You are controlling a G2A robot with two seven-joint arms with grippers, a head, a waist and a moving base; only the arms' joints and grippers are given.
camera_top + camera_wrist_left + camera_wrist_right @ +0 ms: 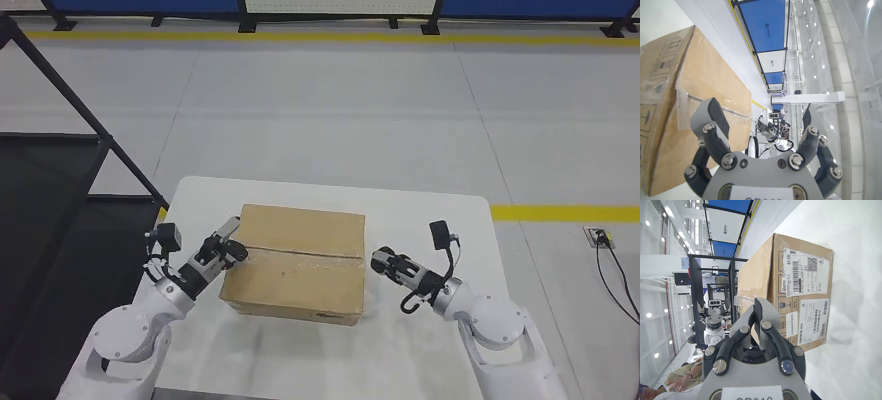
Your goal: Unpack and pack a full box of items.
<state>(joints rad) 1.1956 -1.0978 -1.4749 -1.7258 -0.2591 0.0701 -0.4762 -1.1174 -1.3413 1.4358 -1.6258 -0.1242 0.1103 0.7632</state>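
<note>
I read left pincer (762, 111) spread wide at the left top edge of the box (295, 262) | right pincer (757, 311) closed on nothing, just beside its right end | box taped closed, mid-worktop (425, 225)

Cardboard box (296, 275): closed, taped along its top seam (300, 255), between the two sets of fingertips.
Left gripper (237, 249): fingertips at the box's end, by the seam.
Right gripper (376, 261): fingertips just beside the opposite end.
Table (430, 215): white, under both.
</note>
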